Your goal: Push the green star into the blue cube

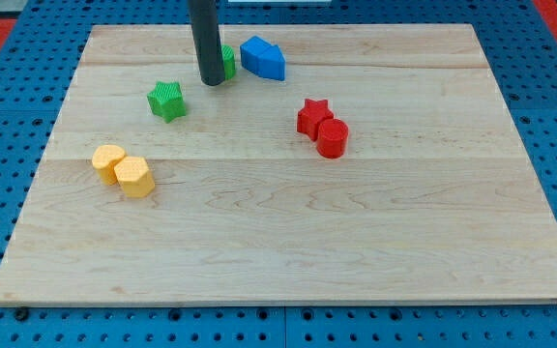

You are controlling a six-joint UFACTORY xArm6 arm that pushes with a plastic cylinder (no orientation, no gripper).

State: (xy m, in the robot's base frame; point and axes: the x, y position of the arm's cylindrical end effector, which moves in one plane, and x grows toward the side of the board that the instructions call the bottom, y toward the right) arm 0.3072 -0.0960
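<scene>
A green star [166, 101] lies on the wooden board at the upper left of centre. A blue block [263, 58] lies to its upper right, near the board's top edge. My tip [212, 82] stands between them, to the right of the green star and just left of the blue block. A second green block [228, 61] is mostly hidden behind the rod, touching or nearly touching the blue block's left side; it is a cylinder.
A red star [312, 115] and a red cylinder [333, 138] touch each other right of centre. Two yellow blocks [108, 159] [134, 177] sit together at the left. The wooden board [288, 251] rests on a blue pegboard.
</scene>
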